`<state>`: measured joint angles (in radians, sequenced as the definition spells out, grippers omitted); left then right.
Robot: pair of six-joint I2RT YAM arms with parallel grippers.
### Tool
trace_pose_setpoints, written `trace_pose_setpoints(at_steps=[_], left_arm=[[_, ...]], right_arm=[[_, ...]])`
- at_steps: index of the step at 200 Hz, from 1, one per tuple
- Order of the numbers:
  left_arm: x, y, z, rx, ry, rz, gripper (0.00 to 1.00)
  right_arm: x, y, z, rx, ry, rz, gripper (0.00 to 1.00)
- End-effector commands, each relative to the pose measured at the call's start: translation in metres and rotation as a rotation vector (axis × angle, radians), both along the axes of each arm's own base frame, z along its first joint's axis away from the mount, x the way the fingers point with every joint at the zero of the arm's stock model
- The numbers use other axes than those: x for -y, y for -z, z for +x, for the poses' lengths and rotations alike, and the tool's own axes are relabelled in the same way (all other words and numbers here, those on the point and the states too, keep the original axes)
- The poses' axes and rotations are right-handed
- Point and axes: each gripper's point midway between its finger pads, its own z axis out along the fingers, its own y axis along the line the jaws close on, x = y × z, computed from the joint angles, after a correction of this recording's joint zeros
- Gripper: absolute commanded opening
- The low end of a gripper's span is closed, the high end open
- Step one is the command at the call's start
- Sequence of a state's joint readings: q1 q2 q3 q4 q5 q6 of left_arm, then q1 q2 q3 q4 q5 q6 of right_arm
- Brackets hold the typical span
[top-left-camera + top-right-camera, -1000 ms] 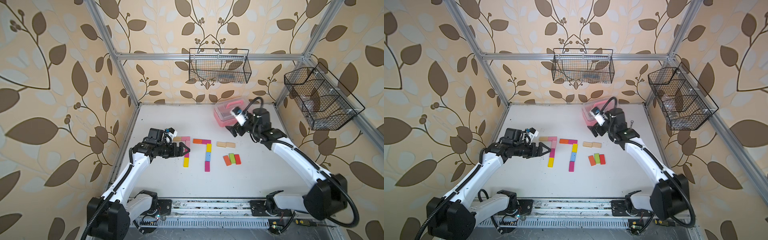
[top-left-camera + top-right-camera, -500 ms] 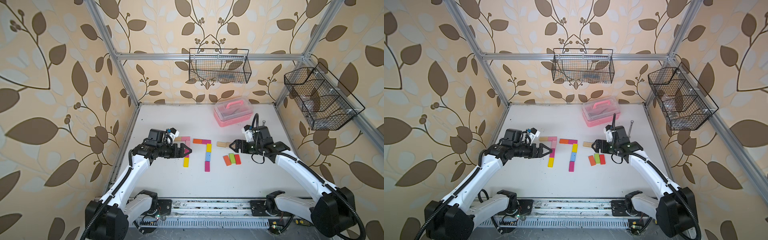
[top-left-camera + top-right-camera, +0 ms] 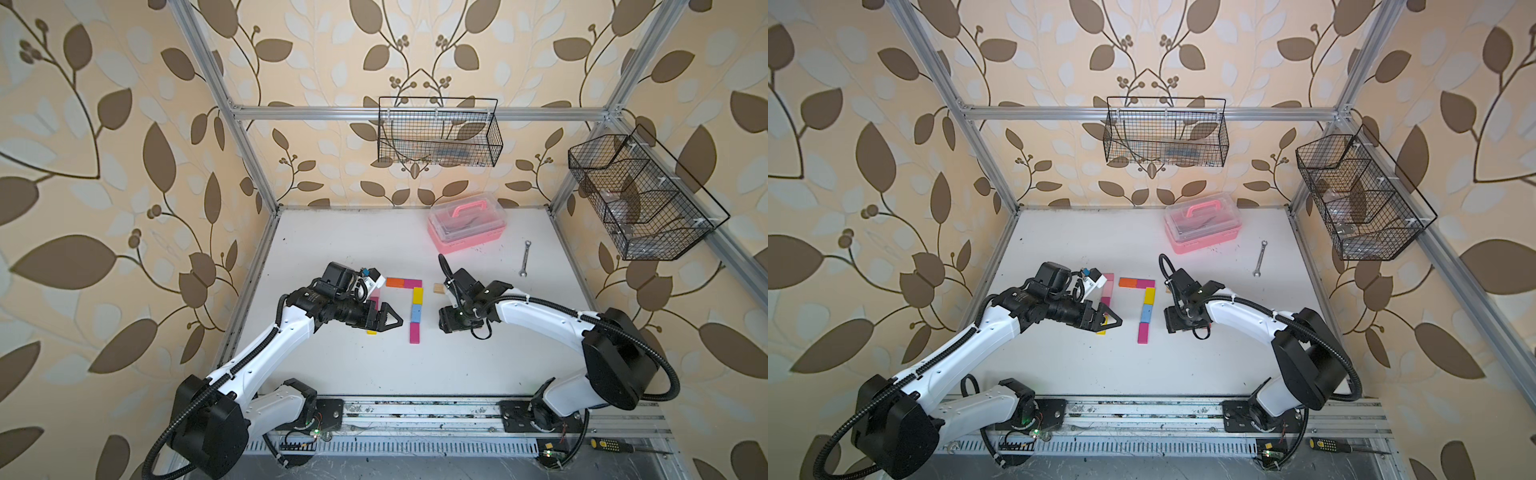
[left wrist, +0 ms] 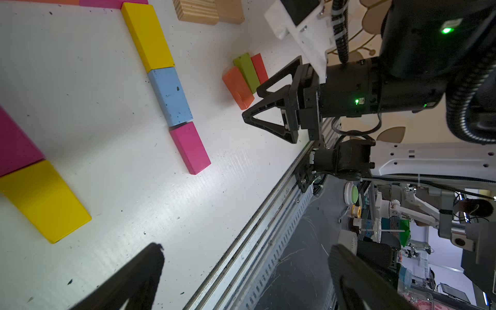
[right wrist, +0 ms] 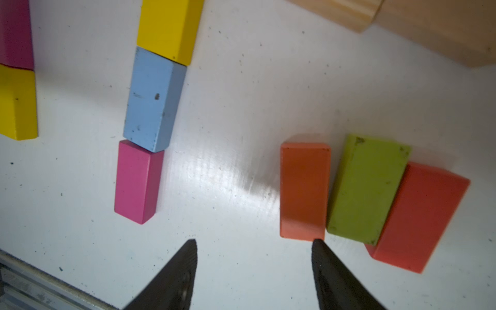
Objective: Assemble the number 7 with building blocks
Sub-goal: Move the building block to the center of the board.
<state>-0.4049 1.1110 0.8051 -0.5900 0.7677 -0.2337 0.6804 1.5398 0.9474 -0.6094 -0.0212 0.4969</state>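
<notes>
A finished number 7 of building blocks lies mid-table: orange [image 3: 395, 282] and magenta bar, with a yellow [image 3: 417, 296], blue [image 3: 416, 312] and magenta [image 3: 414, 333] stem. Another 7 to its left, with a pink block [image 3: 1108, 282], is partly hidden under my left gripper [image 3: 392, 321], which hovers open and empty. Orange [image 5: 304, 190], green [image 5: 367, 188] and red [image 5: 418, 214] blocks lie side by side. My right gripper [image 5: 255, 243] points down beside them, jaws partly open and empty, one fingertip [image 5: 318, 243] at the orange block's corner. Two plain wood blocks [image 5: 402, 24] lie beyond.
A pink clear-lidded box [image 3: 467, 226] stands at the back right, with a wrench [image 3: 525, 257] near it. Wire baskets hang on the back wall [image 3: 438, 133] and the right wall [image 3: 640, 199]. A metal rail [image 3: 415, 411] runs along the table's front edge.
My right arm has swung from the pink box down to the orange, green and red blocks, and its jaws have narrowed. The left arm has moved a little to the right.
</notes>
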Motion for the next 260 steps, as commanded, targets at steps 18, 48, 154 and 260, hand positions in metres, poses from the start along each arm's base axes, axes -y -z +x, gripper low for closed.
trace_pose_setpoints(at_steps=[18, 48, 154, 260], left_arm=[[-0.002, -0.003, 0.0, 0.032, 0.011, 0.013, 0.99], [-0.003, -0.003, 0.0, 0.033, 0.01, 0.015, 0.99], [-0.003, -0.002, 0.0, 0.031, 0.007, 0.02, 0.99], [-0.003, -0.003, 0.0, 0.039, 0.005, 0.021, 0.99]], right_arm=[[0.0, 0.0, 0.012, 0.03, 0.021, -0.068, 0.6], [0.001, 0.001, 0.022, 0.041, 0.035, -0.102, 0.55], [0.019, 0.022, 0.027, 0.004, 0.058, -0.145, 0.52], [0.019, 0.044, 0.019, -0.048, 0.049, -0.154, 0.51]])
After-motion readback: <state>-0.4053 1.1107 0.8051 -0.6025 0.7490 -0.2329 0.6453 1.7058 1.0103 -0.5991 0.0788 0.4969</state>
